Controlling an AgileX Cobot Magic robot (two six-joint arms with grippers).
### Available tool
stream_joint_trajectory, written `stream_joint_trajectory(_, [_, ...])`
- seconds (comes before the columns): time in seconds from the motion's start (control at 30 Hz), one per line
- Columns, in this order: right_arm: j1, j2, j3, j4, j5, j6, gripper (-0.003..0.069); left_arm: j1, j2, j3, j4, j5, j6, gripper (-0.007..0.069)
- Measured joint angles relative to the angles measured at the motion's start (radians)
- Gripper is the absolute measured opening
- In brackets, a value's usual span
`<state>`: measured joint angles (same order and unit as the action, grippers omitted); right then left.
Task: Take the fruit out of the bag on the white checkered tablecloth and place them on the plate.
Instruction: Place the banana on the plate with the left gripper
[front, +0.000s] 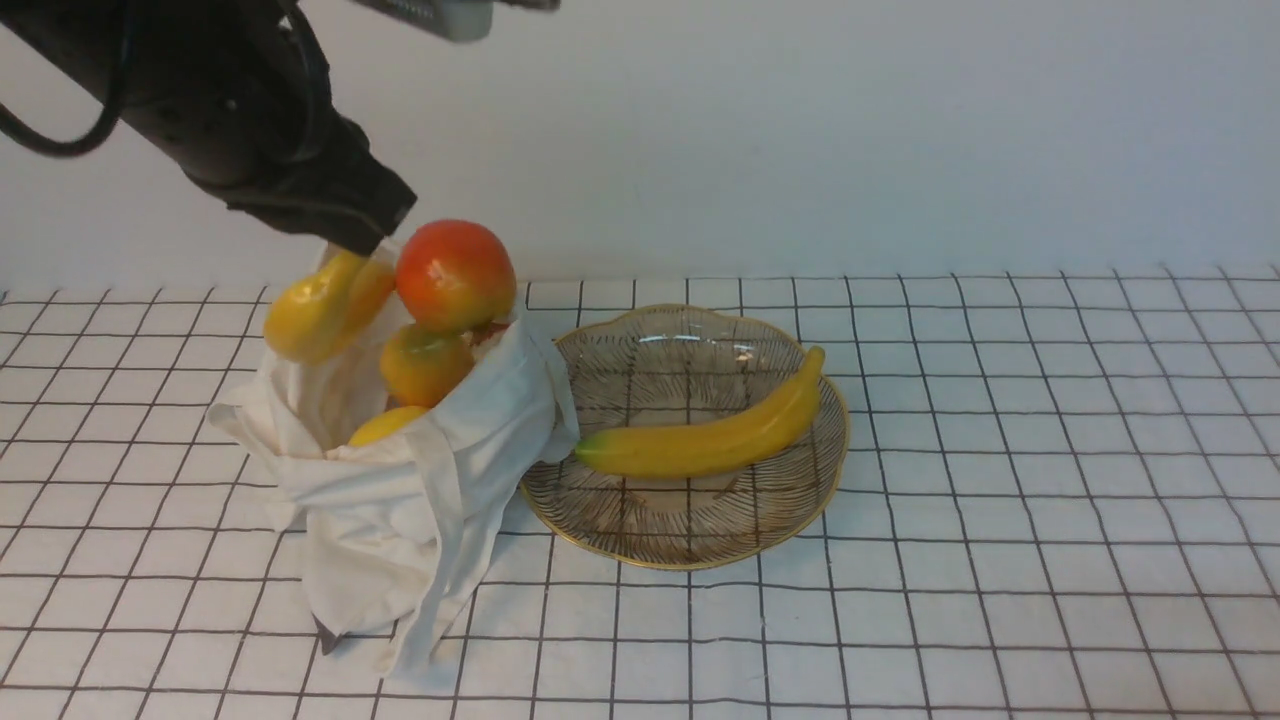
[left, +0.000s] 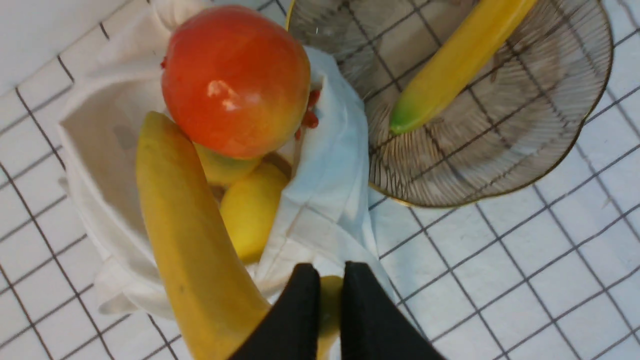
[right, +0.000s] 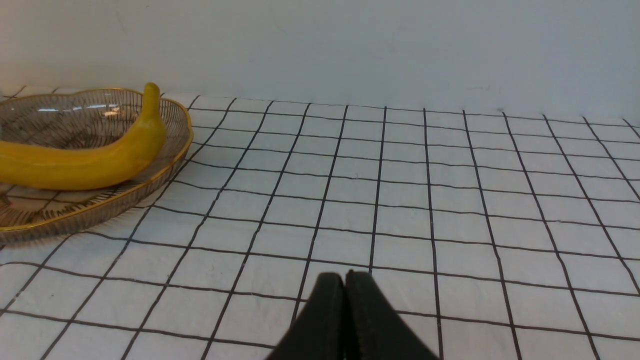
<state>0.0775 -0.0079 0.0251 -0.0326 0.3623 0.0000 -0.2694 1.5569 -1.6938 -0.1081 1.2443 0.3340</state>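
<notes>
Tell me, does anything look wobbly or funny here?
Yes. The red-orange fruit sits perched high on the yellow fruits, above the mouth of the slumped bag, so it might roll off. The left tool grips a curved yellow fruit poking out right beside it. Nothing looks spilled or broken.

Test setup: checkered tablecloth (front: 1000, 500), blank wall (front: 800, 130)

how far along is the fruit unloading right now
Done: one banana lies in the plate. In hand: the left gripper is shut on the end of a curved yellow fruit at the mouth of the bag. Left: that fruit, the red-orange fruit and at least two smaller yellow-orange ones in the bag. The right gripper is shut, empty, above the tablecloth.
</notes>
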Motion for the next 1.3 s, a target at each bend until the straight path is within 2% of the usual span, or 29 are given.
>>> stream_joint_trajectory(0.37, [0.0,0.0,0.0,0.0,0.0,0.0,-0.0015,0.0,-0.002,-0.18,0.057,0.013,-0.11,0.0023])
stream_joint_trajectory(0.47, [0.0,0.0,0.0,0.0,0.0,0.0,-0.0015,0.0,-0.002,-0.187,0.011,0.014,-0.128,0.0023])
stream_joint_trajectory(0.6, [0.0,0.0,0.0,0.0,0.0,0.0,-0.0015,-0.013,0.007,-0.187,-0.116,0.014,-0.127,0.0023])
stream_joint_trajectory(0.7, [0.0,0.0,0.0,0.0,0.0,0.0,-0.0015,-0.071,0.056,-0.193,-0.236,0.014,-0.099,0.0023])
stream_joint_trajectory(0.83, [0.0,0.0,0.0,0.0,0.0,0.0,-0.0015,-0.145,0.13,-0.194,-0.262,0.014,-0.082,0.0023])
stream_joint_trajectory(1.0, [0.0,0.0,0.0,0.0,0.0,0.0,-0.0015,-0.253,0.28,-0.192,-0.201,-0.023,-0.079,0.0023])
stream_joint_trajectory(1.3, [0.0,0.0,0.0,0.0,0.0,0.0,-0.0015,-0.342,0.462,-0.192,0.077,-0.207,-0.085,0.0032])
